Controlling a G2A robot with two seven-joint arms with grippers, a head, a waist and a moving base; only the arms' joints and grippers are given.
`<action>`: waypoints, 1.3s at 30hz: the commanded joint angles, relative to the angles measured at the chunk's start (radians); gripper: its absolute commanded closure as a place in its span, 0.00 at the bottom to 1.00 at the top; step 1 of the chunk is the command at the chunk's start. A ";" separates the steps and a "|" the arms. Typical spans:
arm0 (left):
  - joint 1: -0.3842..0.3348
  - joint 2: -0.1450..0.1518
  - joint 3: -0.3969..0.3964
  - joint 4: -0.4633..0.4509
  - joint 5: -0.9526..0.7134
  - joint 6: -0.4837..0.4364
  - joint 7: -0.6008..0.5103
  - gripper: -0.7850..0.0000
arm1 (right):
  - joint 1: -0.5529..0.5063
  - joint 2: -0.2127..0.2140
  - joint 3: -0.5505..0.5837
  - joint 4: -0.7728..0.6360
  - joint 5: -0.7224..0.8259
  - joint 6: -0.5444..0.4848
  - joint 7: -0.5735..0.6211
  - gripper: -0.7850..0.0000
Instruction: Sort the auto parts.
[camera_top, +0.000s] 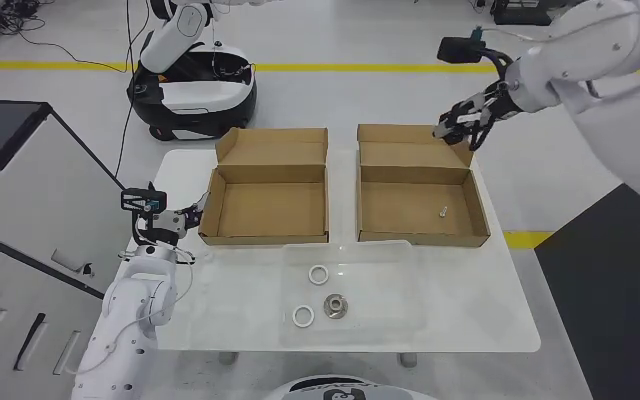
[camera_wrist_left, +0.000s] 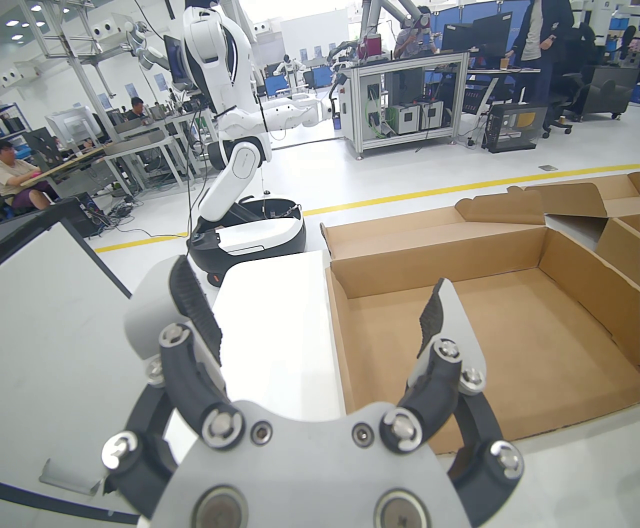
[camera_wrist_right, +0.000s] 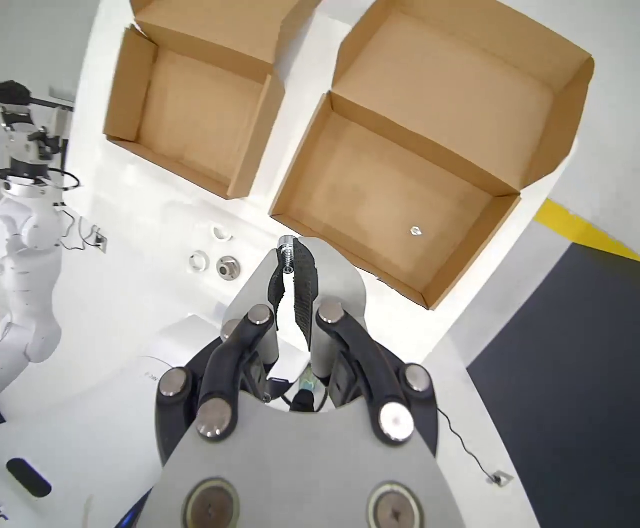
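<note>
Table (camera_top: 510, 300): white; it carries two open cardboard boxes side by side at the far side and a tray at the near middle.
Right box (camera_top: 400, 200): holds one loose bolt (camera_top: 441, 211) on its floor, towards the right wall.
Left box (camera_top: 262, 205): nothing seen inside.
Clear tray (camera_top: 390, 290): holds three unsorted parts.
Right gripper (camera_wrist_right: 292, 257): raised above the far right corner of the right box, fingers pressed onto a small threaded bolt.
Left gripper (camera_wrist_left: 312, 297): fingers spread, holding nothing, low beside the left wall of the left box.
Flanged metal part (camera_top: 335, 304): in the tray, near the two rings.
White rings: one far (camera_top: 319, 274), one near left (camera_top: 302, 317), apart from each other.
Held bolt (camera_wrist_right: 286, 249): pinched at the fingertips, head outward.
Step in hand: judged to be delivery of a second bolt to the right box.
Next move: bring the gripper over the box floor, lower it, then release so that the bolt lands inside the walls.
</note>
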 joint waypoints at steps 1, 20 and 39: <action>0.000 0.000 0.000 0.000 0.000 0.000 0.000 0.00 | 0.038 -0.012 -0.092 0.032 0.016 0.000 0.000 1.00; 0.000 0.000 0.000 0.000 0.000 0.000 0.000 0.00 | 0.010 -0.195 -0.385 0.331 -0.025 0.023 -0.023 1.00; 0.000 0.000 0.000 0.000 0.000 0.000 0.000 0.00 | -0.101 -0.334 -0.385 0.581 -0.058 0.014 -0.014 1.00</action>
